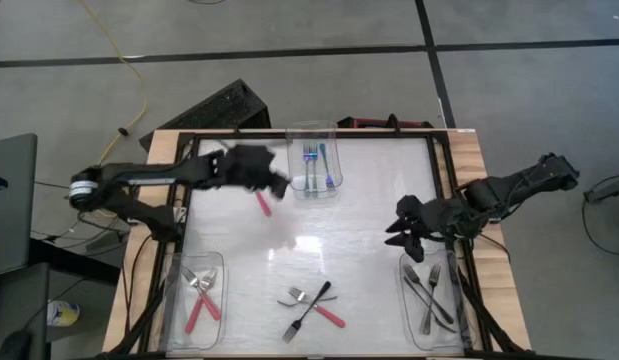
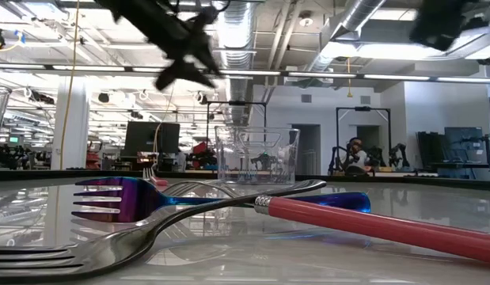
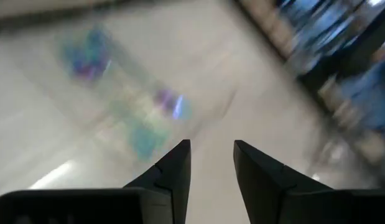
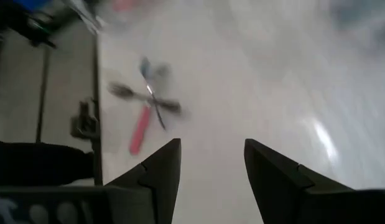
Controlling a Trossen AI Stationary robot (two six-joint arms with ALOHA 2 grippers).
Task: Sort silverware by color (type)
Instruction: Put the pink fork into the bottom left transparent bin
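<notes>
Three forks lie crossed on the table's near middle: a black one, a blue-handled one and a red-handled one. My left gripper hangs open and empty over the far middle, just left of the far bin, which holds the blue-handled forks. A short pink handle shows by the gripper's near side, and nothing is between the fingers. My right gripper is open and empty over the table's right part, facing the crossed forks.
A clear bin at the near left corner holds red-handled forks. A clear bin at the near right corner holds black forks, just near of my right gripper. A dark frame rims the glossy table. Bare surface lies between the two arms.
</notes>
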